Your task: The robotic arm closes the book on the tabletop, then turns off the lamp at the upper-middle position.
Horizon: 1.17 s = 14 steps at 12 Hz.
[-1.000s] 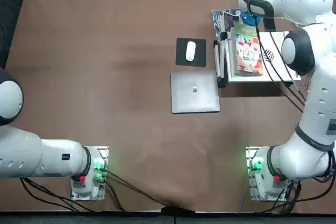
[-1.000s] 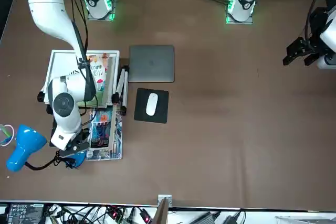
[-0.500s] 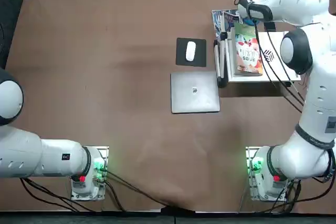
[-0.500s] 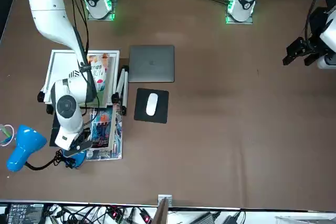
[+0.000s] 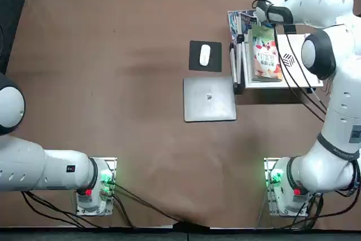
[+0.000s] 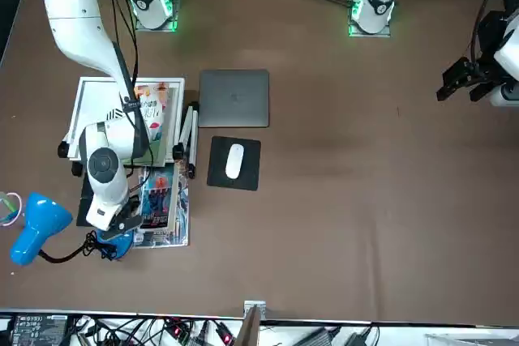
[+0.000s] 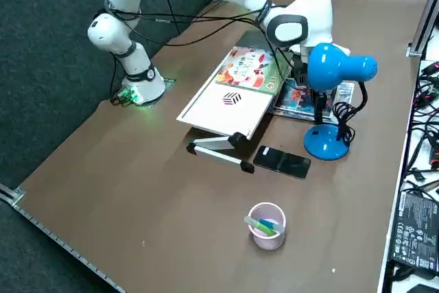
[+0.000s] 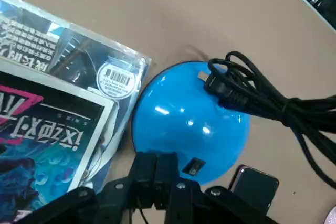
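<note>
Green-covered book: closed; one lamp (image 8: 191, 121); one right tool (image 8: 155, 174), fingers together, above lamp base.

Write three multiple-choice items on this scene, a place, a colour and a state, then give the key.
1. Where is the green-covered book?
A) on the white stand
B) on the laptop
C) under the lamp

2. What colour is the lamp?
A) red
B) blue
C) white

3. How is the book?
A) open
B) closed
C) standing upright

Key:
1 A: the side view shows it lying on the stand.
2 B: its base and shade are bright blue.
3 B: its cover faces up.

The right end effector is at the lamp's base.
</note>
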Each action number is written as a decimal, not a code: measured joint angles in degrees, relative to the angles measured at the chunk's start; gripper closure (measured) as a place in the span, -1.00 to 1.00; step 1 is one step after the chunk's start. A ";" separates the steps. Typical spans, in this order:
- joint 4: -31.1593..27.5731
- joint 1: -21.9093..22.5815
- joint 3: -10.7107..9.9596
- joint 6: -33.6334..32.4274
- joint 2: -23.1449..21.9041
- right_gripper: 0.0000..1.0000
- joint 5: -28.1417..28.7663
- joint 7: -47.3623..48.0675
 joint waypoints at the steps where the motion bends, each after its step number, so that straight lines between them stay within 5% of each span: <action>1: -0.11 -0.12 0.00 0.00 0.00 0.97 -0.08 -0.05; 14: -1.01 -1.23 -0.78 0.00 -0.01 0.97 -1.81 -0.74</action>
